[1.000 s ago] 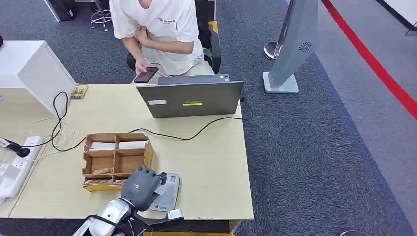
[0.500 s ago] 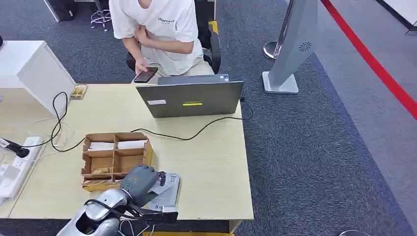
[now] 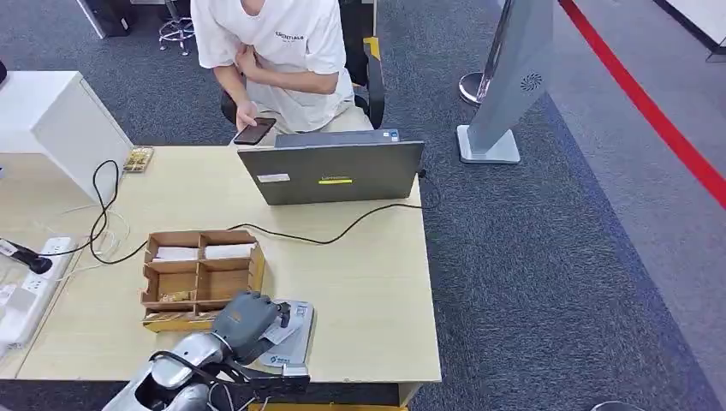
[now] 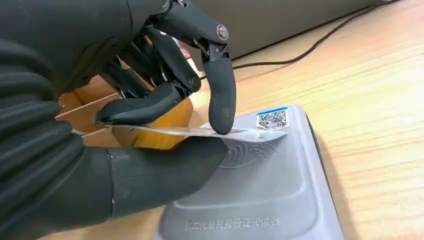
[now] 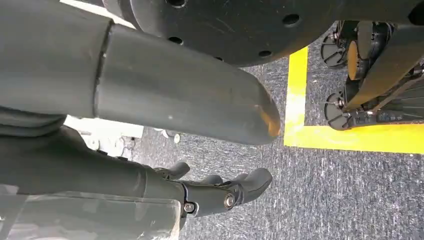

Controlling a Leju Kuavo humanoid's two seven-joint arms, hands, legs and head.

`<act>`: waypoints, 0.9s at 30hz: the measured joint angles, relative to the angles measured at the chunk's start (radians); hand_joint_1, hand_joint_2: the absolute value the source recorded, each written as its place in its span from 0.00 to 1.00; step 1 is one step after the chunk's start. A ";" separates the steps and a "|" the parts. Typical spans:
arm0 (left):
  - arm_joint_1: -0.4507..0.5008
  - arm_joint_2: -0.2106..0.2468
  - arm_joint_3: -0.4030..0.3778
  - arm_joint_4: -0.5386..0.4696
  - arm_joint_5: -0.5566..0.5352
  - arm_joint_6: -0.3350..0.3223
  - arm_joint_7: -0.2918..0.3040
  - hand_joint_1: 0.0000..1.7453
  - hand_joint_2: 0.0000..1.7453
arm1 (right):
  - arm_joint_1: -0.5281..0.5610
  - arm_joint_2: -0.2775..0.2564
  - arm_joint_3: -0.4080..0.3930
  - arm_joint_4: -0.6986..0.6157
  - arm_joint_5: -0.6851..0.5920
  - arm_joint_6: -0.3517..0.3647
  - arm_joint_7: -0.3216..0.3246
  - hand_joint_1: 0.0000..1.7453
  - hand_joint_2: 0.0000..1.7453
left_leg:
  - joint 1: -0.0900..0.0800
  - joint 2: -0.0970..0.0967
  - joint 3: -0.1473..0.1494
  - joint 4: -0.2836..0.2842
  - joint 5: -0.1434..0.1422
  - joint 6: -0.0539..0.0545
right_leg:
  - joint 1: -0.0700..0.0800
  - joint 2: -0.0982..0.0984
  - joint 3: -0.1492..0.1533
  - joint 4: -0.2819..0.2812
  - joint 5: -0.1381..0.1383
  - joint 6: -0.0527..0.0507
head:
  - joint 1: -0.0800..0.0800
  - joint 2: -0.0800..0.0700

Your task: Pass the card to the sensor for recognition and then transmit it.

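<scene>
My left hand (image 3: 245, 319) hovers over the grey card reader (image 3: 292, 344) at the table's near edge. In the left wrist view the left hand (image 4: 100, 125) pinches a thin white card (image 4: 200, 131) between thumb and fingers. The card lies nearly flat just above the card reader's (image 4: 280, 190) sensing mark, and one fingertip (image 4: 220, 115) presses on its top. My right hand (image 5: 100, 170) hangs over dark carpet, its fingers apart and holding nothing.
A cardboard compartment box (image 3: 201, 278) stands right beside the reader. Behind it are a laptop (image 3: 334, 171) with its black cable (image 3: 342, 229), and a seated person holding a phone (image 3: 254, 130). A power strip (image 3: 26, 291) and a white box (image 3: 60, 120) sit at the left.
My left forearm has swung out to the left, and the hand with the card has settled a little lower over the reader. The person and the table things stay put.
</scene>
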 joint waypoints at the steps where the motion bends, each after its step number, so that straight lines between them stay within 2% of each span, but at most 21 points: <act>1: 0.000 0.000 -0.001 0.002 -0.001 0.002 0.000 1.00 1.00 | 0.000 0.000 0.000 0.000 0.001 0.000 0.000 0.00 0.00 | 0.000 0.000 0.000 0.000 0.000 0.000 | 0.000 0.000 0.000 0.000 0.000 0.000 | 0.000 0.000; 8: 0.000 -0.010 -0.004 0.015 -0.015 0.035 0.002 1.00 1.00 | 0.000 0.000 -0.002 0.000 0.016 0.000 0.006 0.00 0.00 | 0.000 0.000 0.000 0.000 0.000 0.000 | 0.000 0.000 0.000 0.000 0.000 0.000 | 0.000 0.000; 10: 0.001 -0.016 -0.004 0.020 -0.039 0.068 0.010 1.00 1.00 | 0.000 0.000 -0.003 0.000 0.019 0.000 0.006 0.00 0.00 | 0.000 0.000 0.000 0.000 0.000 0.000 | 0.000 0.000 0.000 0.000 0.000 0.000 | 0.000 0.000; 12: 0.008 -0.027 -0.004 0.024 -0.099 0.170 0.022 1.00 1.00 | 0.000 0.000 -0.006 0.000 0.026 0.000 0.003 0.00 0.00 | 0.000 0.000 0.000 0.000 0.000 0.000 | 0.000 0.000 0.000 0.000 0.000 0.000 | 0.000 0.000; 13: 0.018 -0.038 -0.004 0.023 -0.158 0.281 0.032 1.00 1.00 | 0.000 0.000 -0.009 0.000 0.034 0.000 0.002 0.00 0.00 | 0.000 0.000 0.000 0.000 0.000 0.000 | 0.000 0.000 0.000 0.000 0.000 0.000 | 0.000 0.000; 14: 0.028 -0.049 -0.004 0.021 -0.199 0.363 0.034 1.00 1.00 | 0.001 0.000 -0.010 0.000 0.040 0.000 0.002 0.00 0.00 | 0.000 0.000 0.000 0.000 0.000 0.000 | 0.000 0.000 0.000 0.000 0.000 0.000 | 0.000 0.000; 15: 0.043 -0.064 -0.003 0.003 -0.270 0.490 0.034 1.00 1.00 | 0.000 0.000 -0.010 0.000 0.054 0.000 0.002 0.00 0.00 | 0.000 -0.001 -0.001 0.000 0.000 0.000 | 0.000 0.000 0.000 0.000 0.000 0.000 | 0.000 0.000; 17: 0.073 -0.087 0.013 -0.049 -0.361 0.626 -0.001 1.00 1.00 | -0.001 0.000 -0.010 0.000 0.074 0.003 0.000 0.00 0.00 | 0.000 -0.001 -0.001 0.000 -0.001 0.001 | 0.000 0.000 0.000 0.000 0.000 0.000 | 0.000 0.000; 19: 0.105 -0.112 0.048 -0.116 -0.400 0.657 -0.060 1.00 1.00 | -0.002 0.000 -0.010 0.000 0.090 0.008 -0.002 0.00 0.00 | -0.001 0.000 -0.001 0.000 -0.001 0.002 | 0.000 0.000 0.000 0.000 0.000 0.001 | 0.000 0.000; 24: 0.159 -0.163 0.142 -0.235 -0.428 0.662 -0.160 1.00 1.00 | -0.004 0.000 -0.010 0.000 0.111 0.017 -0.002 0.00 0.00 | -0.001 0.000 -0.001 0.000 -0.002 0.002 | 0.000 0.000 0.000 0.000 -0.001 0.001 | 0.000 0.000; 27: 0.183 -0.190 0.189 -0.277 -0.430 0.662 -0.195 1.00 1.00 | -0.005 0.000 -0.009 0.000 0.115 0.018 -0.002 0.00 0.00 | 0.000 0.000 0.000 0.000 -0.002 0.002 | 0.000 0.000 0.000 0.000 -0.001 0.001 | 0.000 0.000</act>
